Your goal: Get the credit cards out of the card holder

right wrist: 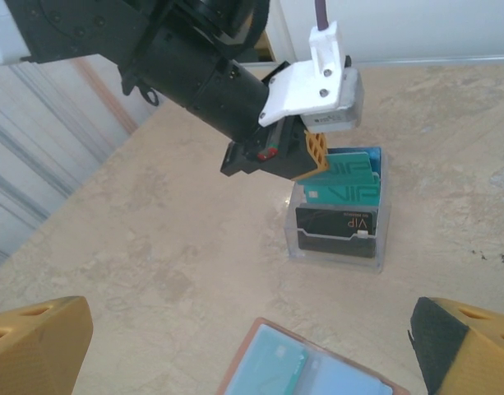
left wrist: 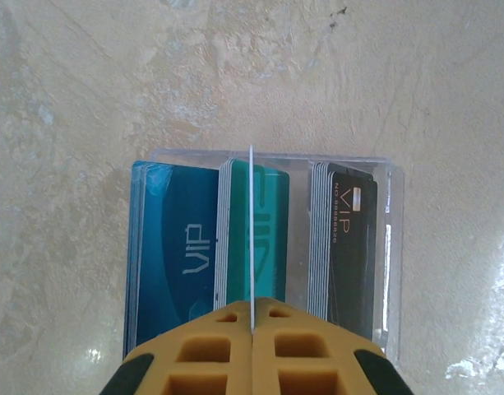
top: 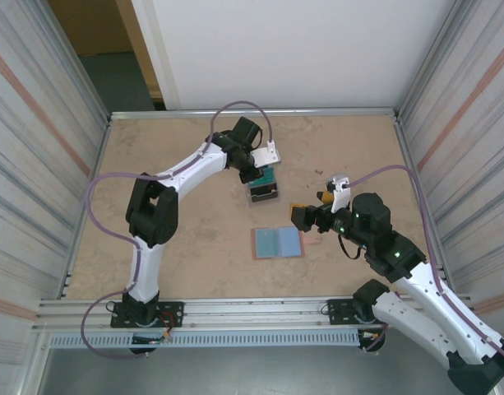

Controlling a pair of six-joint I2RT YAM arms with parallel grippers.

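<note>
Two arms work over the table (top: 194,239). Top view: left gripper (top: 257,174) sits right at the stand (top: 265,192), far-centre. The wallet (top: 277,243) lies open and flat on the table, nearer the bases and apart from the stand. Right gripper (top: 301,218) hangs just beside the wallet's far right corner; I cannot tell its state from here. Left wrist: jaws clenched on a thin card (left wrist: 251,214), upright and seen edge-on, over the stand's middle row. The stand holds blue cards (left wrist: 173,247) on the left, teal cards (left wrist: 270,230) in the middle and dark cards (left wrist: 350,247) on the right. Right wrist: my right jaws are spread wide, released, above the wallet's far edge. I note a teal card (right wrist: 280,362) lying in the wallet's left half.
</note>
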